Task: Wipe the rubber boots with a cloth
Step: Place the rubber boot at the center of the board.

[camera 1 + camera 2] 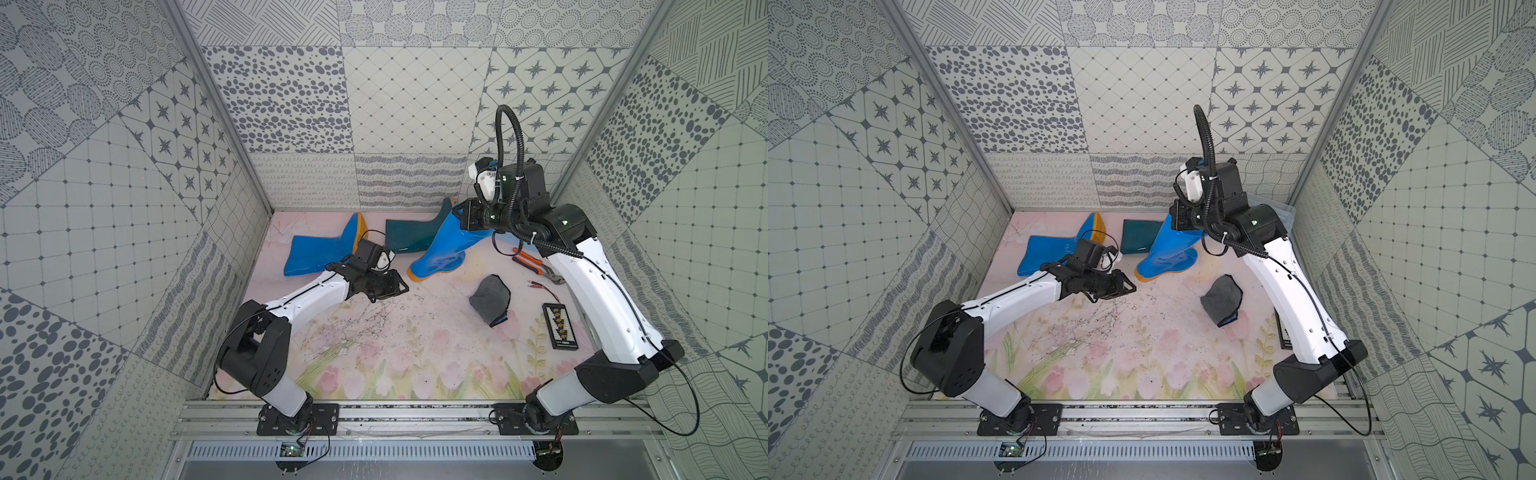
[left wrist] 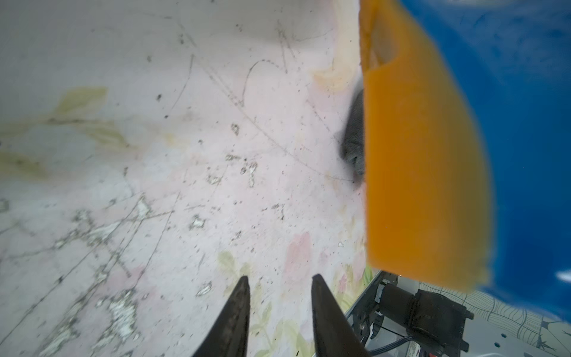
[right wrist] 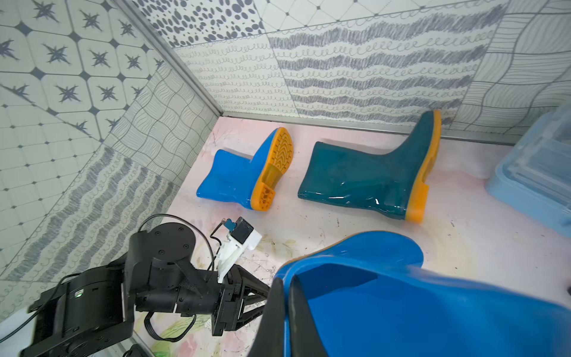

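Your right fingers point(image 3: 273, 315) are pinching the blue boot point(image 3: 401, 293) by its slick rim, risking a slip; left fingers point(image 2: 236, 321) are hovering half-open, empty.

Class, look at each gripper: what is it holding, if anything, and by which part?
The right gripper pinches a blue boot by its shaft's top rim. The left gripper holds nothing.

Blue boot point(image 3: 401, 293) pinched in right gripper point(image 3: 285, 282) jaws: glossy smooth rubber. Beyond those jaws, teal boot point(image 3: 364, 179) also glossy with sharp highlights, its sole point(image 3: 420, 201) matt orange. Cloth point(image 1: 490, 297) soft, fuzzy, matt. Under left gripper point(image 2: 281, 276) jaws, table point(image 2: 154, 154) matt, scuffed, print flaking.
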`<state>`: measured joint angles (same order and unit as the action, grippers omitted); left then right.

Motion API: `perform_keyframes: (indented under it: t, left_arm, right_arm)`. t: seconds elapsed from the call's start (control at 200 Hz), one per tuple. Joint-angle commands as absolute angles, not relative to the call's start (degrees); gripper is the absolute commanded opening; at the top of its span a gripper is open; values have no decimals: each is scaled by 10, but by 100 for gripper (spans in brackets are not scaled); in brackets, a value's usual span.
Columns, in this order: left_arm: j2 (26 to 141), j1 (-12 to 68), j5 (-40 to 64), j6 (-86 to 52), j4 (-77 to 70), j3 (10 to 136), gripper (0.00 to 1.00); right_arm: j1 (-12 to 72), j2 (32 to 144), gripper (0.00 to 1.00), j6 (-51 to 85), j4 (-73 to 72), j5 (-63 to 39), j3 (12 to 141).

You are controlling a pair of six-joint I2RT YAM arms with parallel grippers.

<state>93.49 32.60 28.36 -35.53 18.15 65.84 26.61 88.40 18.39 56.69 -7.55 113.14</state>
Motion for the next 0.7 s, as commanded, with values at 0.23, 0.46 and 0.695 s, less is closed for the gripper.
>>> perform_keyframes:
  t: [0.23,0.46,0.695]
  left_arm:
    - [1114,380,323,-331,161,874,35]
    - [1249,413,328,-344,166,1022,35]
    - [1388,424,337,-366,204,1196,35]
  right_arm:
    - [167,908,0,127,554,-118,1153]
    - [112,952,0,90,565,-165,1168]
    - [99,986,0,78,547,-132,1174]
